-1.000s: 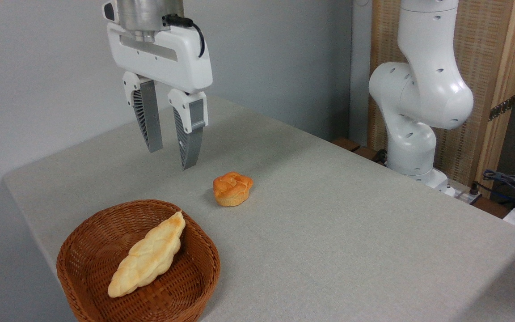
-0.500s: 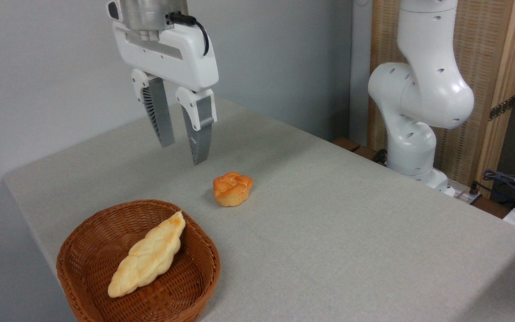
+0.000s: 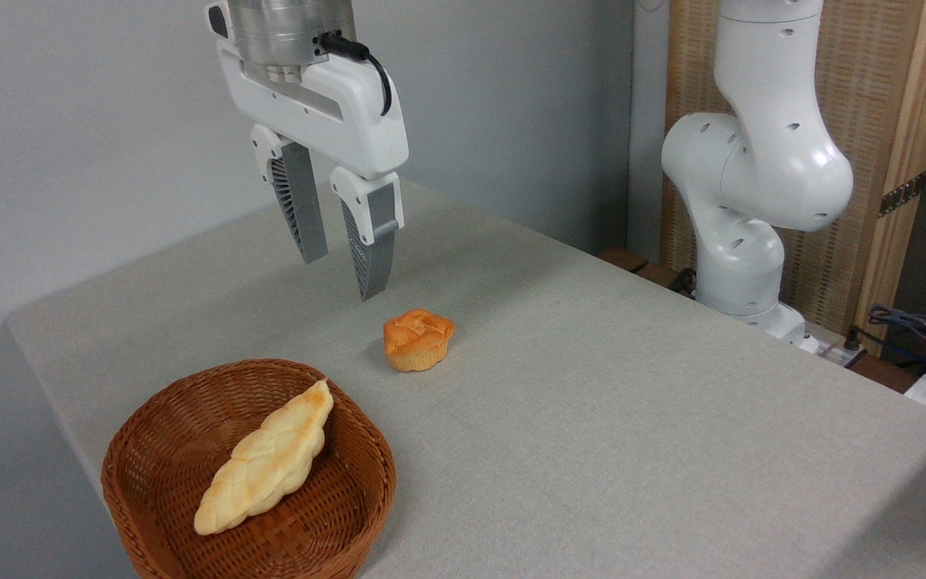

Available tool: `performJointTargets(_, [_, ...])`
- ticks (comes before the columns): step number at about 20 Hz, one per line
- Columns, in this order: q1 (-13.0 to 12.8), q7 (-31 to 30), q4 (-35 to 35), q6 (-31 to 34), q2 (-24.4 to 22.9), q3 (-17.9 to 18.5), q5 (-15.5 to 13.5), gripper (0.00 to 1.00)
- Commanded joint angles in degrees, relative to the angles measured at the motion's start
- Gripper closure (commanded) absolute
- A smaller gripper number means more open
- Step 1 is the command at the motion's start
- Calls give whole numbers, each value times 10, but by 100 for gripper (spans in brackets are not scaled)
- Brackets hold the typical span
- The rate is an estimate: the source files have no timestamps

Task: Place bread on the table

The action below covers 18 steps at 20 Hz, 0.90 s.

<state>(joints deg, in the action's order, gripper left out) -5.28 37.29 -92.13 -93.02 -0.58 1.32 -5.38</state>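
Note:
The bread (image 3: 418, 339), a small golden-orange knotted bun, rests on the grey-beige table (image 3: 592, 402), a little right of the wicker basket. My gripper (image 3: 342, 278) hangs in the air above and to the left of the bun, well clear of it. Its two grey fingers point down and stand apart, with nothing between them.
A brown wicker basket (image 3: 141, 474) at the front left holds a long pale braided loaf (image 3: 266, 458). The arm's white base (image 3: 740, 201) stands beyond the table's far right edge, with cables (image 3: 921, 330) at the right. A grey wall runs behind the table.
My open gripper has drifted to the right over the two earlier frames, away from the basket side. The bun and the basket have stayed put.

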Motion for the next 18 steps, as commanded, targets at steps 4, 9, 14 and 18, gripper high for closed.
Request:
performJointTargets(4, [-1,6,14,16,1,6,-10,0])
performJointTargets(9, [-2,6,14,15,1,4,3,0])
performJointTargets(14, [-3,-2,14,16,1,-3,38,0])
performJointTargets(18, [-3,-1,14,16,1,-2,38,0])
